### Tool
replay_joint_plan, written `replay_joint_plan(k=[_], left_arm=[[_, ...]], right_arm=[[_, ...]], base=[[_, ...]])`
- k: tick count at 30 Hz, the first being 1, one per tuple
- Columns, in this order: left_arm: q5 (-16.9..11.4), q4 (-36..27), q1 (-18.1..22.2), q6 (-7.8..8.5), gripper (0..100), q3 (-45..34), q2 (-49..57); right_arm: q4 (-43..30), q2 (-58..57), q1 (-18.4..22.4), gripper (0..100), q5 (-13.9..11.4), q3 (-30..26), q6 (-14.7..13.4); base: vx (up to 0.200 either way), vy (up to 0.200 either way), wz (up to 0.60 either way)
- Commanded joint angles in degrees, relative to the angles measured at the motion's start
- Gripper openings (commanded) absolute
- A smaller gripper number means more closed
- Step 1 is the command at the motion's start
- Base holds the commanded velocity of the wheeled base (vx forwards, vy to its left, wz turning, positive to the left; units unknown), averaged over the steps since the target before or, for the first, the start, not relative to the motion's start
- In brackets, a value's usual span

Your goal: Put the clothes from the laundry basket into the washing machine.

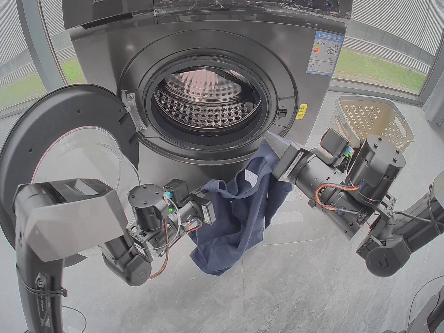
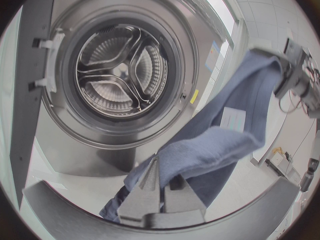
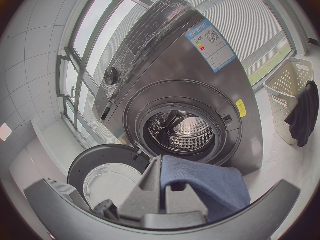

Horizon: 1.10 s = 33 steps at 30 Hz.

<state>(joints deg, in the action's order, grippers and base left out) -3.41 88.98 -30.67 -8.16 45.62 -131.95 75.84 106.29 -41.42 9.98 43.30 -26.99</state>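
Left gripper (image 2: pixel 162 175): pinched tight on the blue garment (image 1: pixel 236 218).
Right gripper (image 3: pixel 165 177): clamped on the same garment.
Washing machine (image 1: pixel 106 52) label (image 1: pixel 325 52): blue sticker, stuck on the front.

This is a laundry area in a bright, tiled room. A front-loading washing machine (image 1: pixel 296 84) stands just ahead of the left claw (image 2: pixel 163 174) and the right claw (image 3: pixel 163 170). Its round door (image 1: pixel 60 121) hangs open beside the left claw. A blue garment (image 1: pixel 236 218) hangs between the claws. A perforated plastic laundry basket (image 1: pixel 370 116) sits beyond the right claw, beside the machine. Grey stone-look floor tiles (image 1: pixel 300 278) lie beneath both claws. White ceiling panels (image 3: pixel 26 67) and tall windows (image 3: pixel 100 30) enclose the space.
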Motion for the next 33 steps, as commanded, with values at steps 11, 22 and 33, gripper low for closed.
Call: replay_joint_plan(k=[11, 22, 33], left_arm=[[0.6, 0.1, 1.7, -0.02, 0, -16.1, 27.0], [0.4, 0.1, 1.7, -0.37, 0, -13.6, 32.3], [1.0, 0.0, 3.2, -0.81, 0, -11.3, 35.0]], right_arm=[[4.7, -1.0, 0.6, 0, -0.8, -8.0, 0.7], [7.2, -1.2, 0.3, 0, -0.9, -8.8, 3.1], [8.0, -3.5, 0.1, 0, -0.9, -8.1, 4.5]], base=[[0.0, 0.0, 0.0], [0.0, 0.0, 0.0], [0.0, 0.0, 0.0]])
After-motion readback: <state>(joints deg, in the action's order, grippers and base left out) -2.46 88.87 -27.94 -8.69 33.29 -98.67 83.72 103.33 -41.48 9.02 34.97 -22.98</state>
